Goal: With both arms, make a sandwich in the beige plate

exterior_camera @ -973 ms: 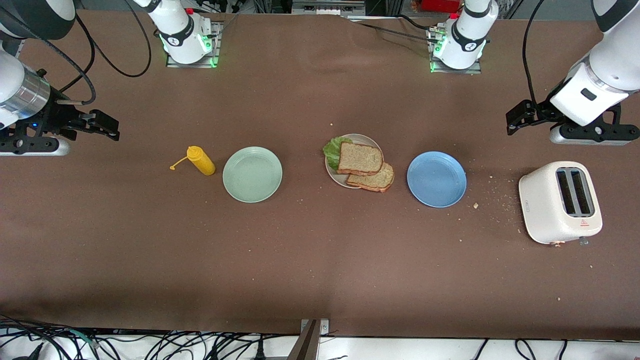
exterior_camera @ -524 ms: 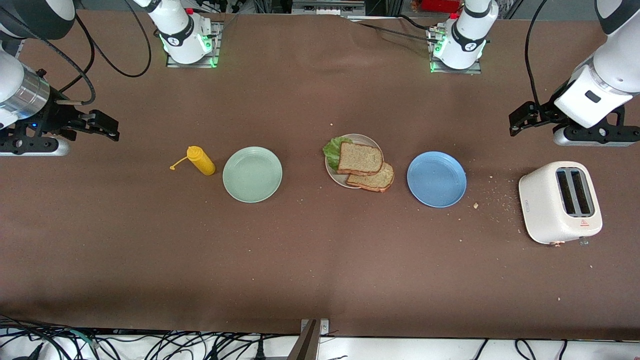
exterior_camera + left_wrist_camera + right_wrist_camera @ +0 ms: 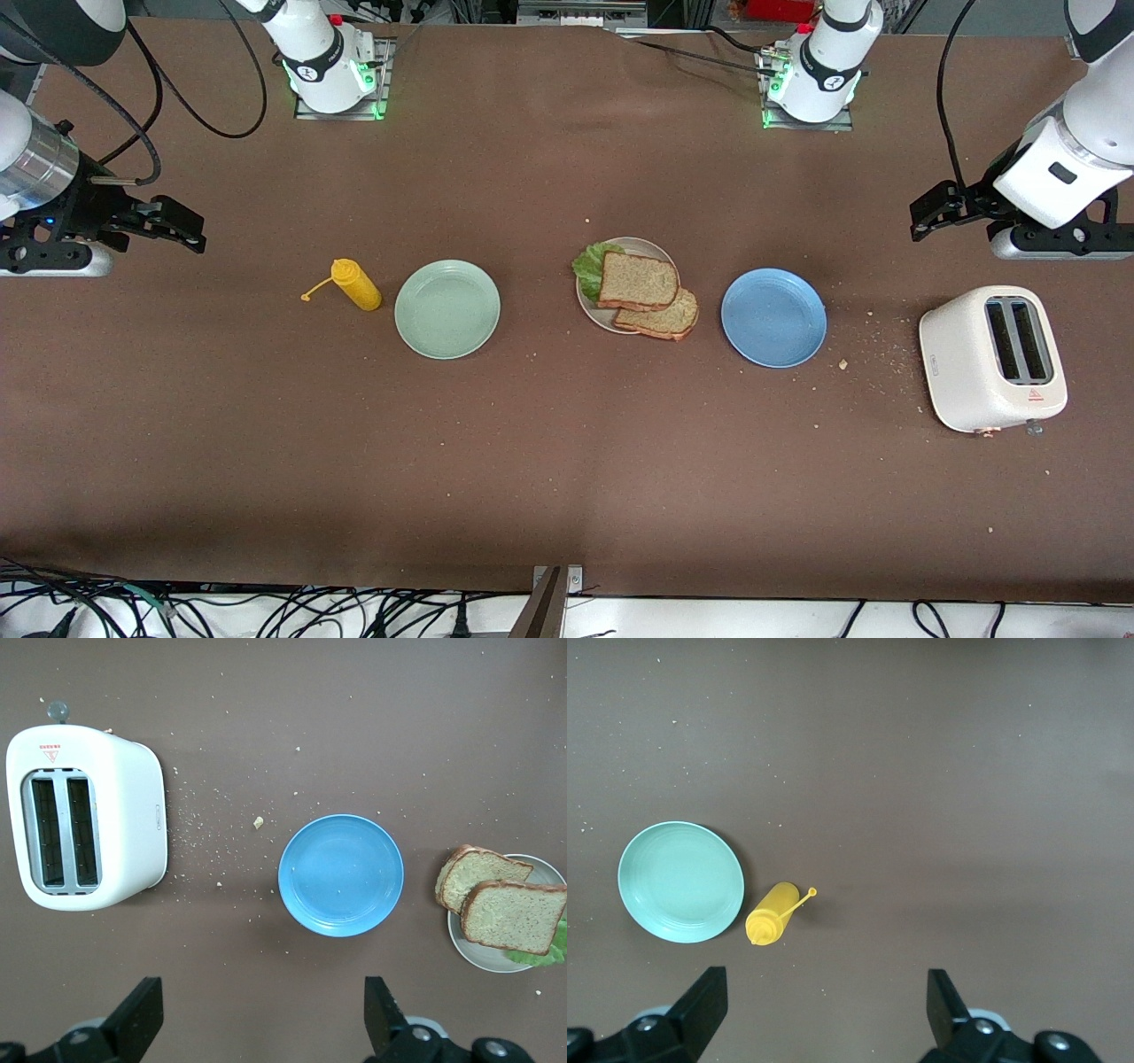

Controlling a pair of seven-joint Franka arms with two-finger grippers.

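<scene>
Broad bare table is seen across the lower frame. Sandwich sits on beige plate at frame centre, one slice overhanging the rim toward blue plate; lettuce pokes out. Left gripper, jaws wide, is held over the table at upper right above toaster, well apart from the sandwich. Right gripper, jaws wide, is held at upper left near mustard bottle.
</scene>
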